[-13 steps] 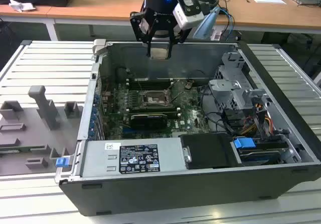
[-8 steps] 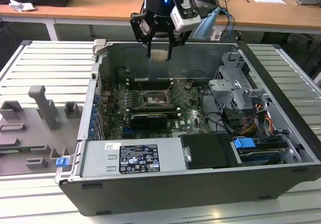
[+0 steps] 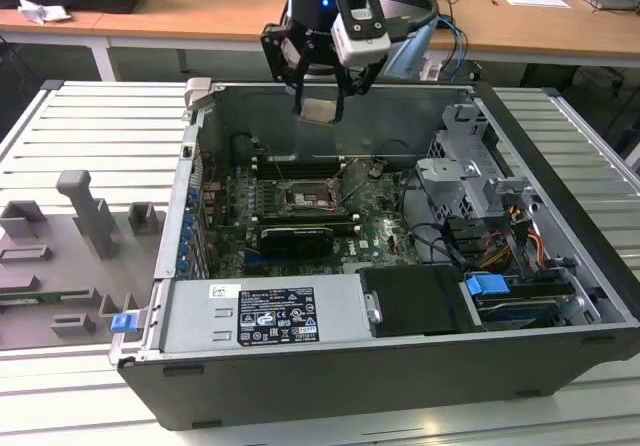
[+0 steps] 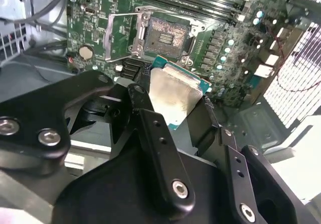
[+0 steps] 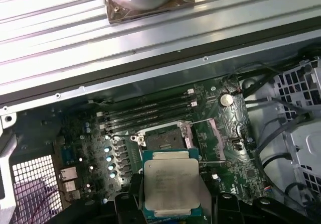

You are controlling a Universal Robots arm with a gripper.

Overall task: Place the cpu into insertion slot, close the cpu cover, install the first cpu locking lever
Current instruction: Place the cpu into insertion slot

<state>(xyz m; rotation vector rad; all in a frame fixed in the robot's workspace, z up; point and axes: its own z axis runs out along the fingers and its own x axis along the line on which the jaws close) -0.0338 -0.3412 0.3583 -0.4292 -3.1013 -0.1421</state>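
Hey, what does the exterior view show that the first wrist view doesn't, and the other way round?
Exterior view: the whole open computer case, its power supply, the grey fixtures on the exterior view's left, and the gripper seen from outside.
First wrist view: the coin battery and memory slots close up.
Both: the cpu gripped above the motherboard, over the empty socket.
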